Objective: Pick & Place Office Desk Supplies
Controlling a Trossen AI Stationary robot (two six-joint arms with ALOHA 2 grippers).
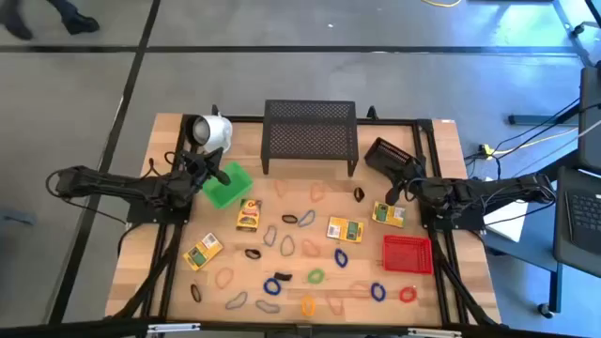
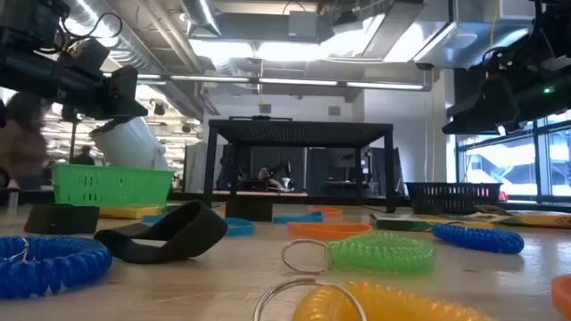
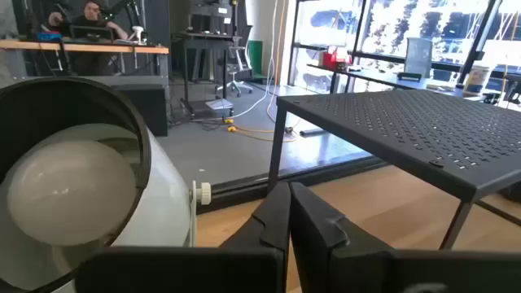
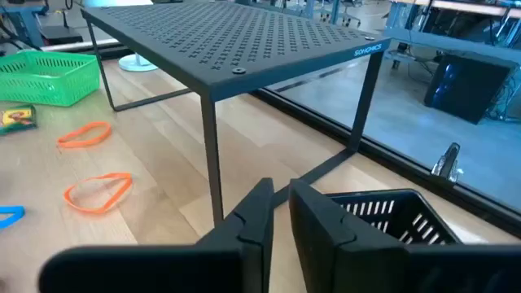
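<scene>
Loops (image 1: pixel 287 246) lie flat, axes mixed, on wood table (image 1: pixel 441 178); left gripper (image 1: pixel 212 172) (image 1: pixel 396 192) closed, right slightly open, both empty; workshop behind.

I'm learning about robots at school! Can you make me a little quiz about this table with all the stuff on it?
1. True or false: the white lamp stands upright.
2. Which basket lies closest to the left gripper? A) red basket B) green basket C) black basket
3. Fill in: the small yellow boxes on the table number ____.

Key
1. True. It stands on its base at the table's back left corner.
2. B. The green basket sits right by the left gripper, while the right gripper hangs near the black one.
3. Four.
</scene>
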